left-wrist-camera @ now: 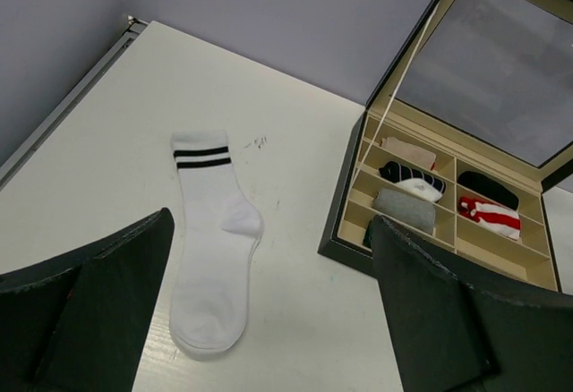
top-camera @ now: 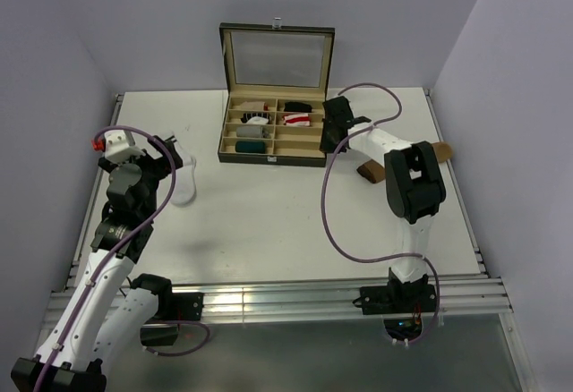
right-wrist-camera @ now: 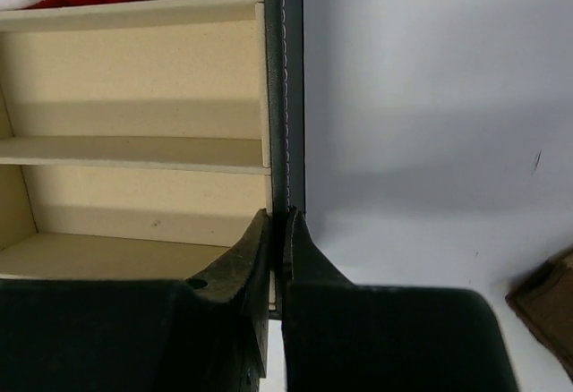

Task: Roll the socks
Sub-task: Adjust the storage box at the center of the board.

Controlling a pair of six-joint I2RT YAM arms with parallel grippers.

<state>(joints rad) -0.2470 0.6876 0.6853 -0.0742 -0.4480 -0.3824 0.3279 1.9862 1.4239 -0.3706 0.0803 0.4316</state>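
A white sock (left-wrist-camera: 215, 267) with two dark cuff stripes lies flat on the table, toe toward the camera, also seen at the left as the white sock (top-camera: 183, 182). My left gripper (left-wrist-camera: 270, 231) hovers above it, open and empty. A red-and-white sock (left-wrist-camera: 488, 216) sits bunched in a compartment of the open box (top-camera: 269, 157). The tan-brown sock (top-camera: 440, 153) lies on the table at the right, partly behind my right arm. My right gripper (right-wrist-camera: 278, 217) is shut on the box's right wall (right-wrist-camera: 285, 97), one finger inside, one outside.
The box's glass lid (top-camera: 276, 56) stands upright at the back. Other compartments hold small rolled bundles, such as a grey one (left-wrist-camera: 405, 208) and a black one (left-wrist-camera: 488, 186). Purple walls enclose the table on three sides.
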